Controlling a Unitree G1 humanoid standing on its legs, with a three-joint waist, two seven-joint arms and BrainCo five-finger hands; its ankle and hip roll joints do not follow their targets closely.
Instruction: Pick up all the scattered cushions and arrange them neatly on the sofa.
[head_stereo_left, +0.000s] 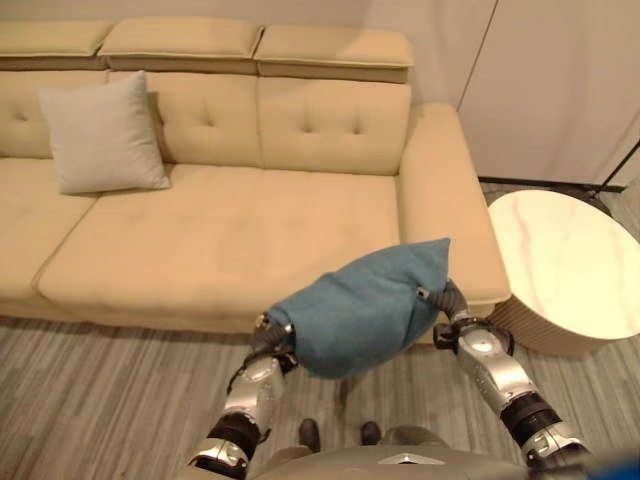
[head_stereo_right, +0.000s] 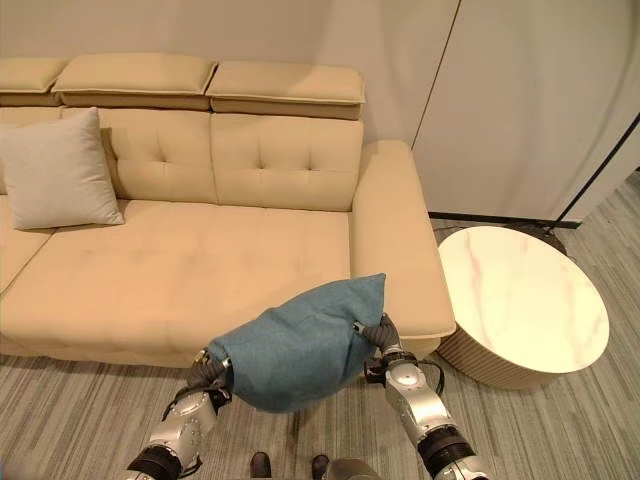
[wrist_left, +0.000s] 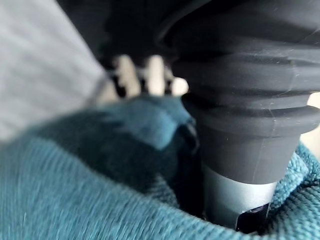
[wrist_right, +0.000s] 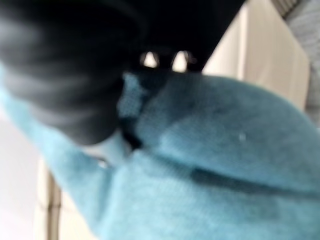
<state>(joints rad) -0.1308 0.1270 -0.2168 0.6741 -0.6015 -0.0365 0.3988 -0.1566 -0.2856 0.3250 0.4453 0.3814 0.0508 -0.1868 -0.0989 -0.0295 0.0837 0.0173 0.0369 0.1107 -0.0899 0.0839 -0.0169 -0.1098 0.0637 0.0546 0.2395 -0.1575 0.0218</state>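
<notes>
Though both hands press the teal cushion (head_stereo_left: 362, 310) | left hand (head_stereo_left: 272, 338), right hand (head_stereo_left: 447, 318): fingers buried, grip unreadable

- I see a teal-blue cushion (head_stereo_left: 360, 310) with a fine woven texture, plain, no print.
- I see a pale grey cushion (head_stereo_left: 102, 133), plain.
- The sofa (head_stereo_left: 230, 230) reads as warm beige-yellow, with button tufting on the backrest.
- The round table (head_stereo_left: 565, 260) has a cream marble-look top with faint pinkish veins and a ribbed beige side.
- The floor (head_stereo_left: 90, 390) shows grey wood-grain planks.
- The wall panels (head_stereo_right: 520, 100) are off-white.
</notes>
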